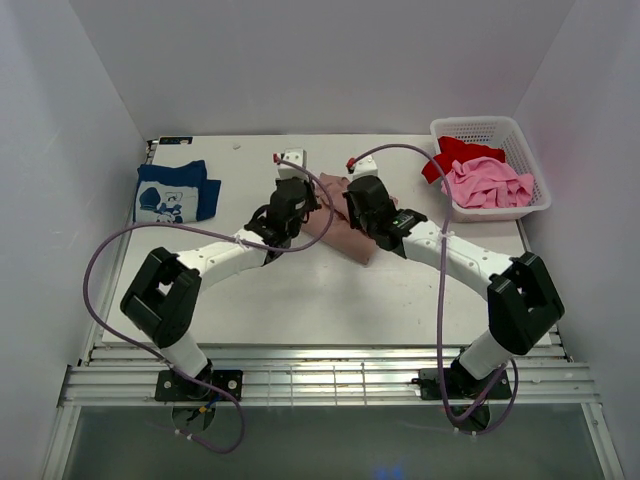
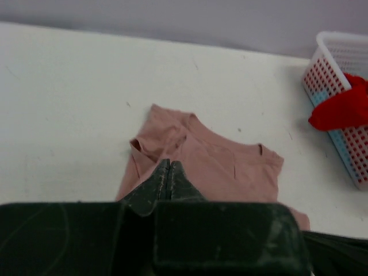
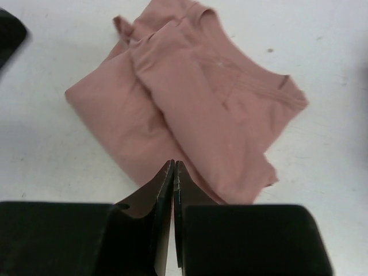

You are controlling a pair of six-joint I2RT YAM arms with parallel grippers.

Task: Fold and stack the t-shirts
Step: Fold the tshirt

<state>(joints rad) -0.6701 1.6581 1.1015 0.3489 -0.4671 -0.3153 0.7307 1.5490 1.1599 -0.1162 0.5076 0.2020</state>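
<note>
T-shirts sit in 3 places on the white worktop [image 1: 300,300]. The pink-tan t-shirt [image 1: 338,190] lies near the middle, roughly folded into a layered, creased bundle with its neck opening toward the far side; no print shows on its upper face. Both arms lean in over it, 1 from each side.

The left hand [image 2: 169,165] is closed, its 2 fingers pressed together with nothing seen between them. Its tips are over the shirt's near left edge; whether they touch the cloth cannot be told. The right hand [image 3: 173,164] is closed likewise, fingers flat against each other, tips above the middle of the same shirt.

The navy t-shirt [image 1: 175,190], with a white print, lies folded at the far left of the worktop, well apart from the arms. At the far right stands a white basket [image 1: 520,135] holding the red t-shirt [image 1: 452,155], which hangs over its left rim, and the bright pink t-shirt [image 1: 490,183] beside it.
</note>
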